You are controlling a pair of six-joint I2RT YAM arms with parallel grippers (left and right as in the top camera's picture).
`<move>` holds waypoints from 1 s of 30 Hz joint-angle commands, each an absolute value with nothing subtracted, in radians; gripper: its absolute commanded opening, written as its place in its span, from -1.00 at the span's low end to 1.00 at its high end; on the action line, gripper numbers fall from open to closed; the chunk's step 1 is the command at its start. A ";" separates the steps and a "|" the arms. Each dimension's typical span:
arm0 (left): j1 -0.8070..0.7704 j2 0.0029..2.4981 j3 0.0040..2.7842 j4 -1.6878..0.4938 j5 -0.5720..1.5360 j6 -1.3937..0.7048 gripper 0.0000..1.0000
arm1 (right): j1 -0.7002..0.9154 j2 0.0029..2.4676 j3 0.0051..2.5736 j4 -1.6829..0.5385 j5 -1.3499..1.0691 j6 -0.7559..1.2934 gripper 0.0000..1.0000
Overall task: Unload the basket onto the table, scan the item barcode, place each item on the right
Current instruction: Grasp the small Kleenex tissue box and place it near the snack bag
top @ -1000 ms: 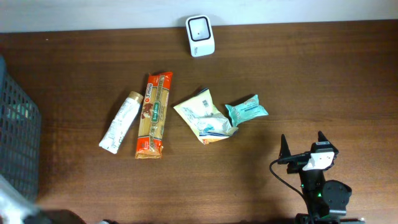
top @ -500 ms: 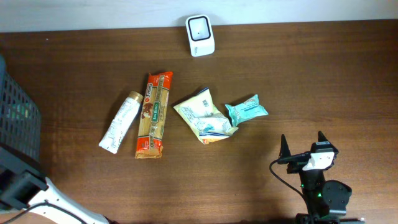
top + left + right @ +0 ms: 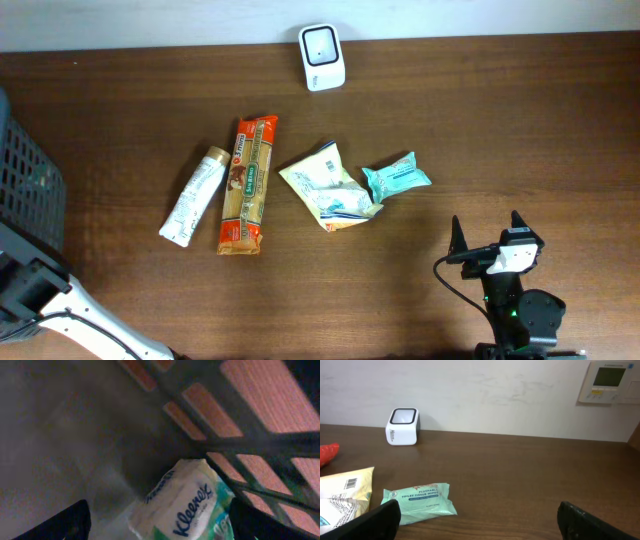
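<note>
In the left wrist view, a white and green Kleenex tissue pack lies on the floor of a dark mesh basket. My left gripper is open and straddles the pack; its left finger stands clear of it. Overhead, the left arm shows, by the basket. The white barcode scanner stands at the table's far edge. My right gripper hangs open and empty near the front right, facing a teal wipes pack.
A white tube, an orange pasta pack, a yellow pouch and the teal wipes pack lie mid-table. The scanner sits against the white wall.
The left arm has come into sharper view at the bottom left corner and shifted slightly beside the basket. The right arm and the items on the table have not moved.
</note>
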State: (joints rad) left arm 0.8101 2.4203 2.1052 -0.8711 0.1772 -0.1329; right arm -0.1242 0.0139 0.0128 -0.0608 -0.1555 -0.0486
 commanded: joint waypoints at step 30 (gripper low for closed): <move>0.697 1.683 2.070 -1.052 0.305 -0.074 -1.00 | -0.131 0.009 0.006 -0.064 -0.146 -0.045 0.97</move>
